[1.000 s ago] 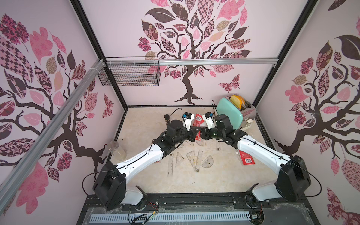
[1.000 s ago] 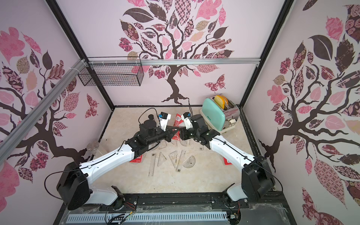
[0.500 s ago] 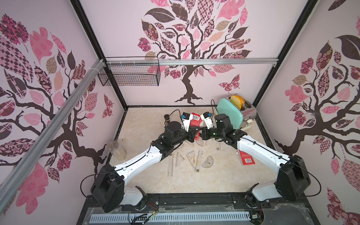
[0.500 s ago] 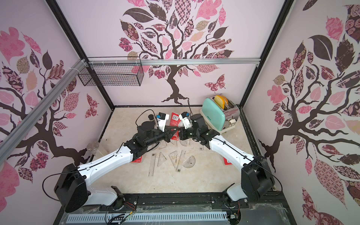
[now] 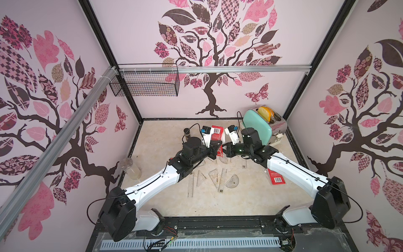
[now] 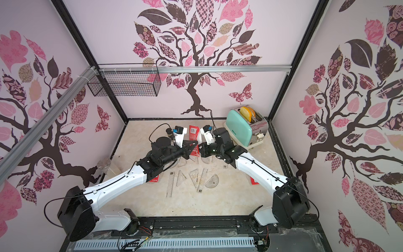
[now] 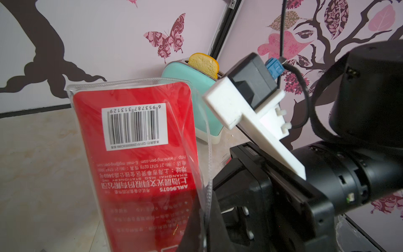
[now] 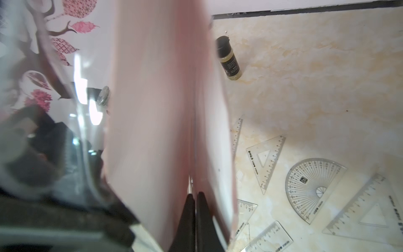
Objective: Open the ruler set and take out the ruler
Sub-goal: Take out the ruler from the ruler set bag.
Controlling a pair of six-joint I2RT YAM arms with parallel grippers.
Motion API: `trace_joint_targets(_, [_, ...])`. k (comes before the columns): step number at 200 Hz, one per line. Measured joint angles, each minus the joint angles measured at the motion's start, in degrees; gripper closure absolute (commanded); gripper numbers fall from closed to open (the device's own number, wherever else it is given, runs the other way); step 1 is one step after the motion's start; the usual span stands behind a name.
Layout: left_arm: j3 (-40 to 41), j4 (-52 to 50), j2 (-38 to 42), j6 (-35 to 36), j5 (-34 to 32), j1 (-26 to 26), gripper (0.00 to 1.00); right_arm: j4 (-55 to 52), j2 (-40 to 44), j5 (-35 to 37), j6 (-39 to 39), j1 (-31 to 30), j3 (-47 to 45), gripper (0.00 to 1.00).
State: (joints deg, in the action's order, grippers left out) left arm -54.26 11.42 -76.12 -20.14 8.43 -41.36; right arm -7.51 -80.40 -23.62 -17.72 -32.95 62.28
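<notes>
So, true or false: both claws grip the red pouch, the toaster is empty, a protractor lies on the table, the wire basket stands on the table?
1. The left gripper and right gripper both grip the pouch: true.
2. The toaster is empty: false; toast stands in it.
3. A protractor lies on the table: true.
4. The basket stands on the table: false; it hangs up on the wall.

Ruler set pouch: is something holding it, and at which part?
Yes. The ruler set pouch is held off the table, near the end opposite its barcode: left end effector on one side, right end effector shut on the clear edge opposite.
</notes>
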Motion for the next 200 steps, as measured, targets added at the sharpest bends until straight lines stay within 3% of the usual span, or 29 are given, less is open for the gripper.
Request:
trace_joint_targets(133, [-0.04,0.02,0.07,2.71,-2.23,-0.37,1.0,-5.44,6.21,10.08,1.64,-0.37,0.0,1.0])
trace_joint_targets(200, [-5.68,-2.05,-6.27,5.05,-7.76,-0.46,1.0,-8.11,7.19,12.28,2.75,-0.11,0.0,1.0])
